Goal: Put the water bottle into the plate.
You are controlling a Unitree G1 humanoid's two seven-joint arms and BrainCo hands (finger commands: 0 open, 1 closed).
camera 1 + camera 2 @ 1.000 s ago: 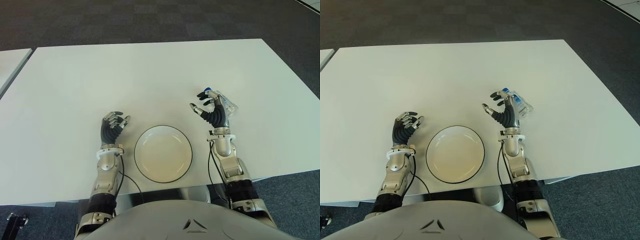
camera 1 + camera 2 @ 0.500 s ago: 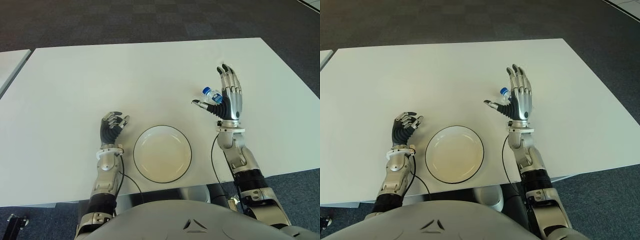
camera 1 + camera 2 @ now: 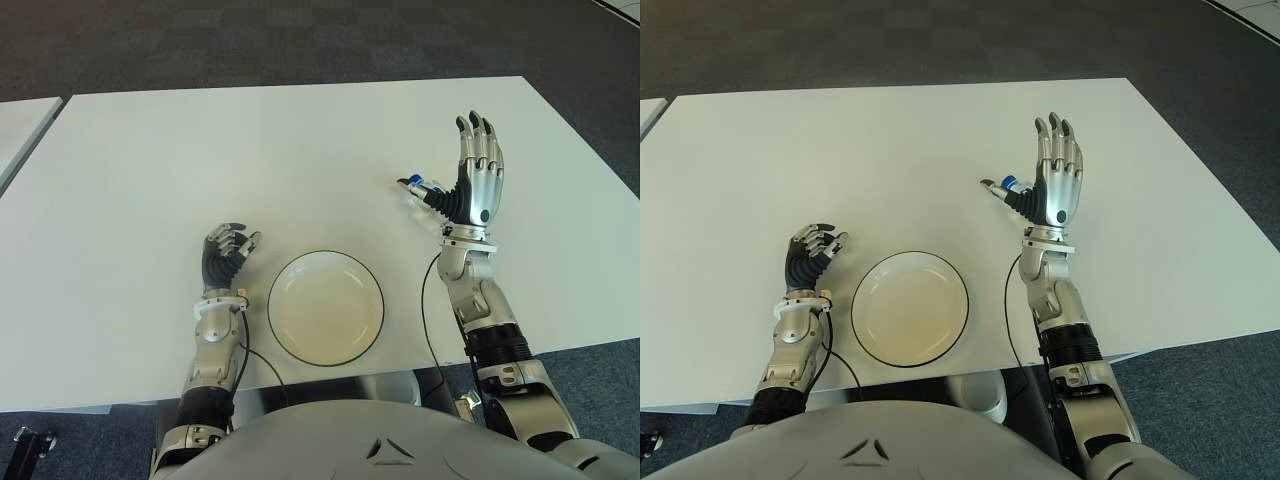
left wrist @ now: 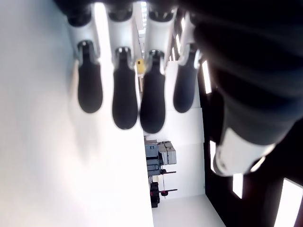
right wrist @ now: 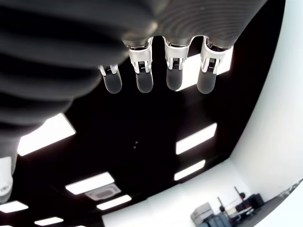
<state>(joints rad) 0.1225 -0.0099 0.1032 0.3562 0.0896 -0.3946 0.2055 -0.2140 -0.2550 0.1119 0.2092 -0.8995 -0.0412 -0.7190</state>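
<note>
Water bottle aside for a moment, the biggest thing in view is the white table (image 3: 200, 140), which fills most of both eye views over a dark carpeted floor (image 3: 300, 40). Near its front edge sits the round white plate (image 3: 326, 307) with a thin dark rim, holding nothing. The right hand (image 3: 474, 182) is raised above the table to the right of the plate and farther back, its four fingers (image 5: 144, 73) stretched straight and together, the thumb angled out toward the left, gripping nothing. The left hand (image 3: 225, 250) shows just left of the plate, its fingers (image 4: 125, 87) loosely curled and holding nothing. The water bottle (image 3: 422, 190), clear with a blue cap, shows only in part just at the thumb side of the right hand's palm, well apart from the plate; whether the thumb touches it cannot be told.
</note>
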